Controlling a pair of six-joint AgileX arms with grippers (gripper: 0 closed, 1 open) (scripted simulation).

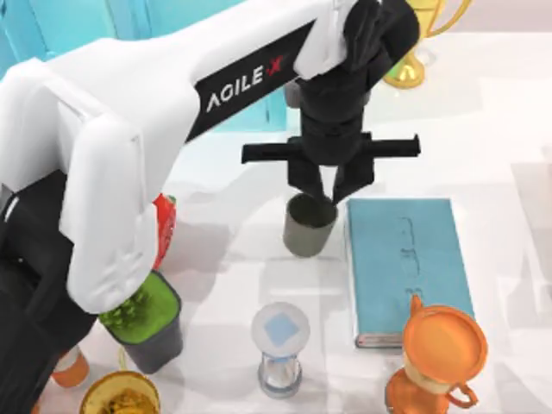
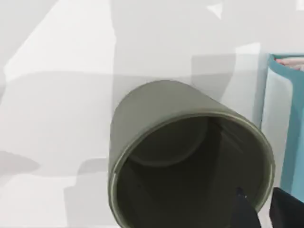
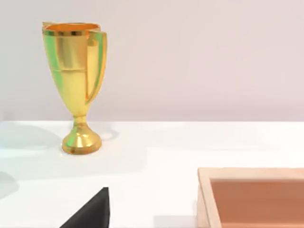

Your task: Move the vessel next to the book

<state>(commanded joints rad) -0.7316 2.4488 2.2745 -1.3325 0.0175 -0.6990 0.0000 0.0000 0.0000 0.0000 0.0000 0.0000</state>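
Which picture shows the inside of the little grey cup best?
The left wrist view: it looks straight into the vessel, dark inside. The top view shows its outside beside the book, with the left gripper at its rim.

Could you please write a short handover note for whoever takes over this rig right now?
Left claw: at the rim of the vessel, one finger inside, one outside; looks shut on the wall.
Right arm: parked, its wrist camera facing a gold trophy.
Vessel: upright on the table, just left of the book, with a narrow gap between them.
Book: flat, right of centre.
Done: vessel appears to be beside the book.
Left: release the cup, lift the left claw clear and retreat without tipping it.
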